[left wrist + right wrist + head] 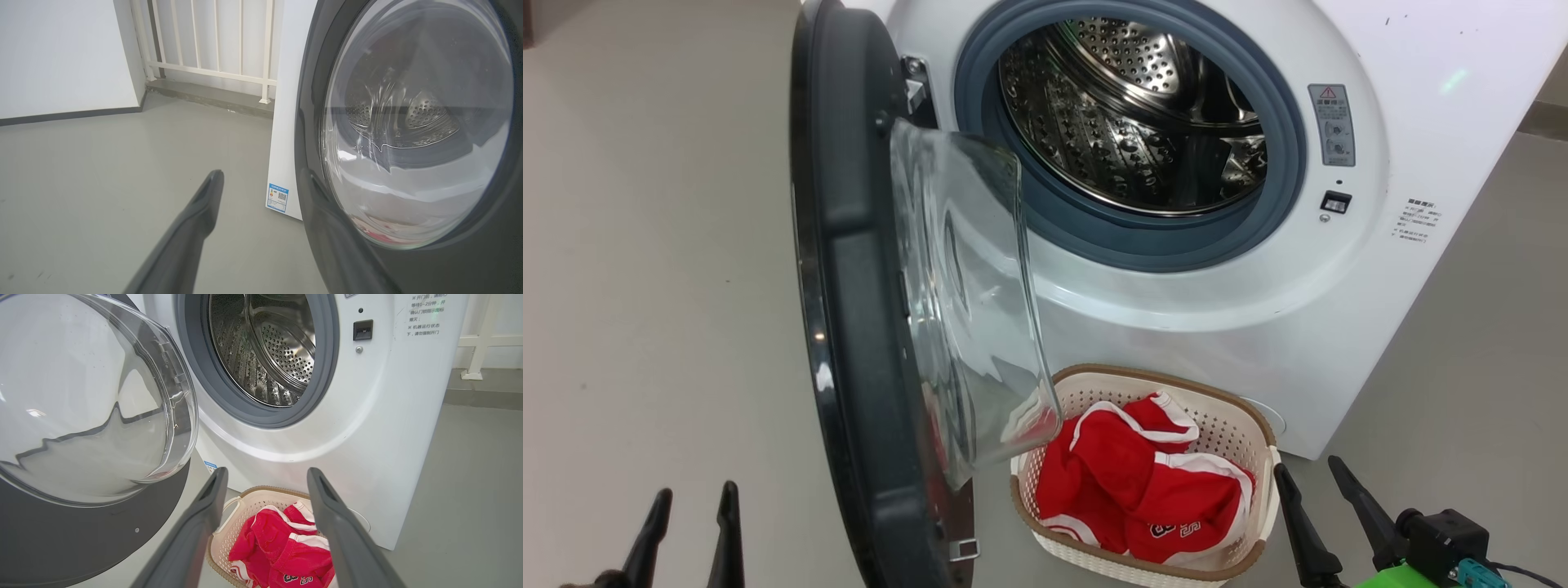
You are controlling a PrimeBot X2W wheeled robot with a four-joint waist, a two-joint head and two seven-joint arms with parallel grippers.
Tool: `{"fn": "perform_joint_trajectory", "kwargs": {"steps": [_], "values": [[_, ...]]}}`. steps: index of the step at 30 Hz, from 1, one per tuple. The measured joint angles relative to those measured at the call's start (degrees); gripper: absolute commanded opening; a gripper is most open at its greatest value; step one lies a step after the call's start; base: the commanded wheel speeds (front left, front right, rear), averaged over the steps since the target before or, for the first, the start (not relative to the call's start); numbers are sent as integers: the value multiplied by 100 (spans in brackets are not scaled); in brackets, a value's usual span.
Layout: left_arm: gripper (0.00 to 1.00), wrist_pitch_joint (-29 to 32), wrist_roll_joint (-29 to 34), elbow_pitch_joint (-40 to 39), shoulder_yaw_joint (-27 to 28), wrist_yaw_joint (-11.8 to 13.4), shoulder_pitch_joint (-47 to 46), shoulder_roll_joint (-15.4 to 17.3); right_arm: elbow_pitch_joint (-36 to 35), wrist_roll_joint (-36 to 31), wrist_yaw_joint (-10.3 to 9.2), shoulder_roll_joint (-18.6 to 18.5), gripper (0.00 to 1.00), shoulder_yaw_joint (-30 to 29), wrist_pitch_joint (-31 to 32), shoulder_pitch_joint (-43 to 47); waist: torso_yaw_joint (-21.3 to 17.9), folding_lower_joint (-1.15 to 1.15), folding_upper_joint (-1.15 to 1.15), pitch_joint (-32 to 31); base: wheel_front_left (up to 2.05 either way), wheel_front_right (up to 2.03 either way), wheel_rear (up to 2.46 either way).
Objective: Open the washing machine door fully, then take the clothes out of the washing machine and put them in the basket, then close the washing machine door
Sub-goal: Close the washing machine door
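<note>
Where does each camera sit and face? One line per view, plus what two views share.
Head view: on the head, looking forward and down at the washing machine, open door and basket of clothes; left gripper lower left, right gripper lower right.
Left wrist view: on the left wrist, facing the door's outer face, floor and railing; own fingers show.
Right wrist view: on the right wrist, facing the drum and basket; own fingers show.
Shared: head and right wrist views both show the clothes in the basket.

The clothes (1143, 490) lie in the basket (1241, 425) before the washing machine (1421, 98).
</note>
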Motion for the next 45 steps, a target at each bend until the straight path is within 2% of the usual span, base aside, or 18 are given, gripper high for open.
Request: {"fn": "perform_joint_trajectory", "kwargs": {"steps": [6, 13, 14, 15, 16, 17, 23, 32, 45], "values": [[100, 0, 259, 60, 157, 0, 92, -304, 1, -15, 0, 0, 100, 0, 0, 0, -48, 0, 0, -29, 0, 0, 0], [100, 0, 276, -25, 162, 0, 158, -297, 0, -14, 0, 3, 100, -2, 0, 1, -36, 0, 0, -85, 0, 0, 0], [81, 0, 226, -76, 156, 0, 158, -296, 1, -14, 0, 3, 100, -1, 0, 1, -34, 0, 0, -87, 0, 0, 0], [43, 0, 180, -145, 147, 0, 157, -296, 1, -14, 0, 3, 100, -1, 0, 1, -32, 0, 0, -91, 0, 0, 0], [13, 0, 145, -230, 133, 0, 157, -292, 1, -14, 0, 3, 100, 0, 0, 1, -31, 0, 0, -96, 0, 0, 0], [0, -1, 97, -318, 97, 0, 157, -282, 1, -14, 0, 4, 100, 1, 0, 1, -30, 0, 0, -101, 0, 0, 0], [0, -1, -299, -842, -503, 0, 158, -118, 2, -14, 0, 9, 100, 11, 0, 2, -37, 0, 0, -102, 0, 0, 0], [0, -1, -776, -1351, -1437, 0, 158, 349, -2, -14, 0, 18, 100, 20, 0, 1, -117, 0, 0, -41, 0, 0, 0], [0, -25, -828, -1583, -2073, 9, -6, 565, -34, -14, 0, 29, 100, -44, 0, -51, -488, 0, 0, 174, 0, 0, 0]]}}
